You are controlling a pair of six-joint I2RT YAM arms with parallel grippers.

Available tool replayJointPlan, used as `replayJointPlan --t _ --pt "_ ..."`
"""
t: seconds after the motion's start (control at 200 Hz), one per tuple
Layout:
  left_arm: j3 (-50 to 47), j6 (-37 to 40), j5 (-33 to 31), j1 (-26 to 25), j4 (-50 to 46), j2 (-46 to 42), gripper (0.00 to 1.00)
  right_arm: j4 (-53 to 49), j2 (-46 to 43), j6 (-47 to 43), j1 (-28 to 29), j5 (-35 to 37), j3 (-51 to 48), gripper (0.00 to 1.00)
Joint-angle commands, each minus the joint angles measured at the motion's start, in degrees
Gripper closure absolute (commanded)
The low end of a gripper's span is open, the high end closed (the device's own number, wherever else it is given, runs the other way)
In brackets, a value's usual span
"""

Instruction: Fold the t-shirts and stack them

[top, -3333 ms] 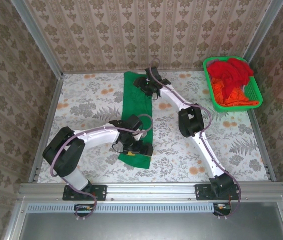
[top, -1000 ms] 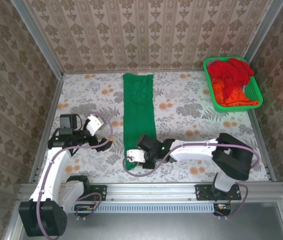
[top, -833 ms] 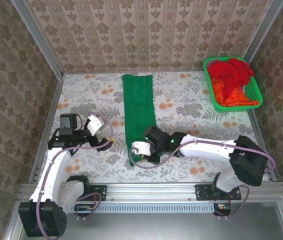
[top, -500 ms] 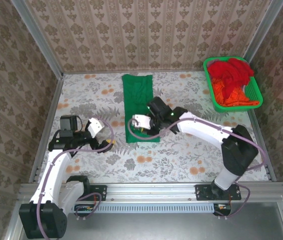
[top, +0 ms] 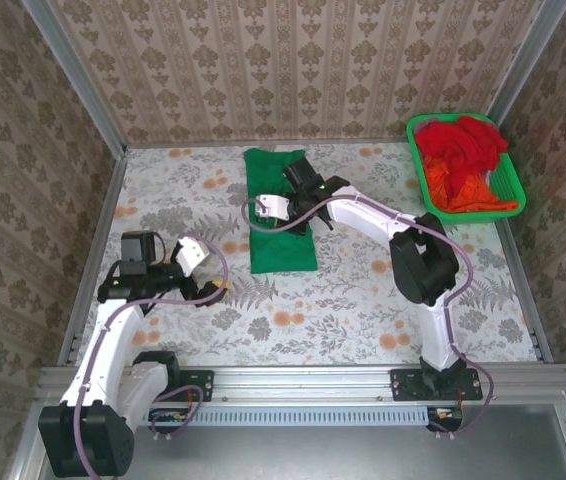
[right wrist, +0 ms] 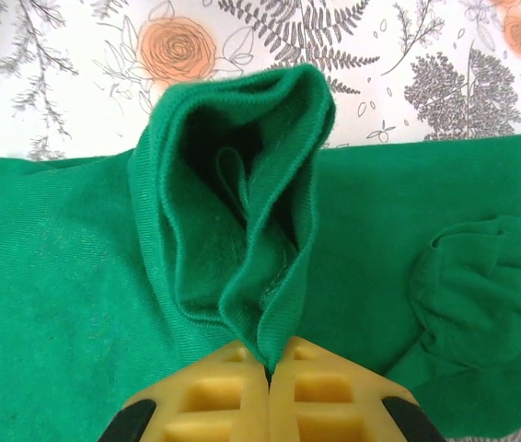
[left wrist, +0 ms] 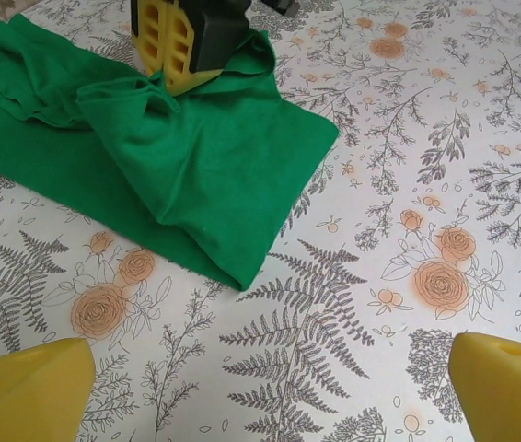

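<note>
Green t-shirt (top: 281,240), folded, lies on the floral surface (top: 383,300) at far centre in the top view. Right gripper (top: 293,203) sits over its far half; left gripper (top: 215,275) hangs near left, apart from it. Red and orange t-shirts (top: 461,150) fill the basket (top: 422,178) at far right.

Left wrist view: left gripper (left wrist: 260,405) spread wide, holding nothing; green t-shirt (left wrist: 214,175) beyond it, right gripper (left wrist: 182,51) pinching a raised fold.

Right wrist view: right gripper (right wrist: 270,391) clamped on a bunched fold of the green t-shirt (right wrist: 58,258).
</note>
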Motion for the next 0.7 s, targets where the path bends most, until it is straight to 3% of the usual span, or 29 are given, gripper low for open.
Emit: replayJointPlan --t 0.0,0.445,0.515,0.635,0.695 --pt "-1.0 0.8 1.9 0.0 0.9 0.2 0.00 -1.5 3.5 -1.1 -0.9 -0.5 4.4 1.00" --pt "-1.3 -0.8 1.7 0.4 2.0 0.5 0.00 -2.7 12.6 -0.8 -1.2 2.6 14.1 1.00" --pt "-1.3 -0.9 1.7 0.4 2.1 0.5 0.00 0.8 12.9 0.5 -1.2 5.0 13.9 0.85" --pt "-1.4 -1.2 1.7 0.4 2.2 0.4 0.00 7.4 10.9 4.1 -1.4 8.0 11.5 0.35" --pt "-1.4 -1.3 1.7 0.5 2.2 0.2 0.00 11.8 7.9 5.1 -1.5 7.9 7.3 0.20"
